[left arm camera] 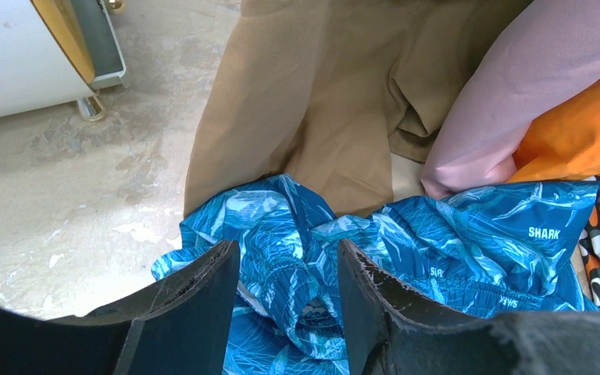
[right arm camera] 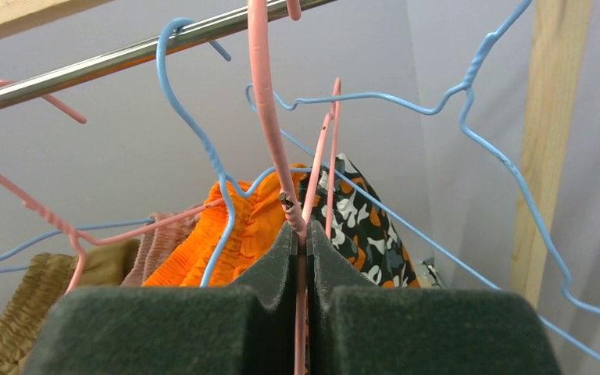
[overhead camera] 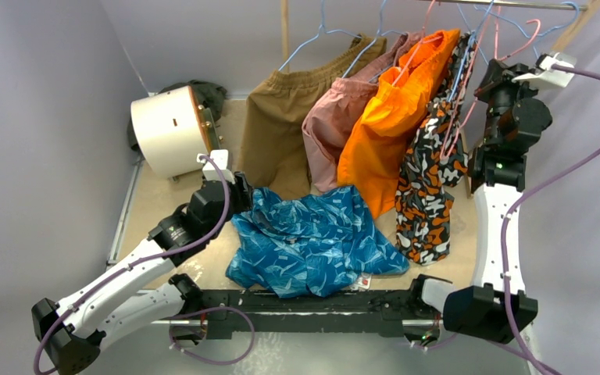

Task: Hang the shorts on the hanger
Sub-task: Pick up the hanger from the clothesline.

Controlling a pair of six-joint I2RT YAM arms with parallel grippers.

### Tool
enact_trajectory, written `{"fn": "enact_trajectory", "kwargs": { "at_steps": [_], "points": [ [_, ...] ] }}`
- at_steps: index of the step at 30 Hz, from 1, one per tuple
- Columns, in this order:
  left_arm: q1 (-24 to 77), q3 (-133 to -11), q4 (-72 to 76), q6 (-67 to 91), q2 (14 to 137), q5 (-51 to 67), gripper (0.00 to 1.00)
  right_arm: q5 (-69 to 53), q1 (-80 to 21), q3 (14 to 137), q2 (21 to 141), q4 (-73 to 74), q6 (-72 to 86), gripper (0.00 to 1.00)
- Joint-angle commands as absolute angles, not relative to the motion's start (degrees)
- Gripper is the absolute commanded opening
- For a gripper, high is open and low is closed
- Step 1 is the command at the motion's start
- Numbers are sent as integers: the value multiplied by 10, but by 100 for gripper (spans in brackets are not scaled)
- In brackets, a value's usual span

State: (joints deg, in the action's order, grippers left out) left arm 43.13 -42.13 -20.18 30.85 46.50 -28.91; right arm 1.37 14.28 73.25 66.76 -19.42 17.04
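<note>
**Right gripper (right arm camera: 302,234) pinching the hanger (right arm camera: 269,117), shorts (overhead camera: 312,242) lying on the table (overhead camera: 156,203)**

The right gripper is clamping tight on the pink wire of the hanger, which is running up past the rail (right arm camera: 86,66). The shorts are lying crumpled on the table, below the hung clothes. The left gripper (left arm camera: 285,305) is hovering above them, fingers half apart.
</note>
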Motion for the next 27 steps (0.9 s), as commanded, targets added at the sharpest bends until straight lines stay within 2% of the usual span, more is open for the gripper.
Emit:
{"fn": "enact_trajectory", "kwargs": {
  "at_steps": [1,7,13,21,27],
  "points": [
    [428,-444,-174,312,462,-289,48,34,143,746,636,-173,170,0],
    [427,-443,-177,311,460,-291,48,34,143,726,601,-161,170,0],
    [427,-443,-179,311,462,-293,48,4,142,753,620,-148,171,0],
    [427,-444,-180,310,461,-299,48,50,142,821,643,-25,221,0],
    [427,-444,-178,312,467,-293,48,66,142,818,609,36,229,0]
  ]
}}
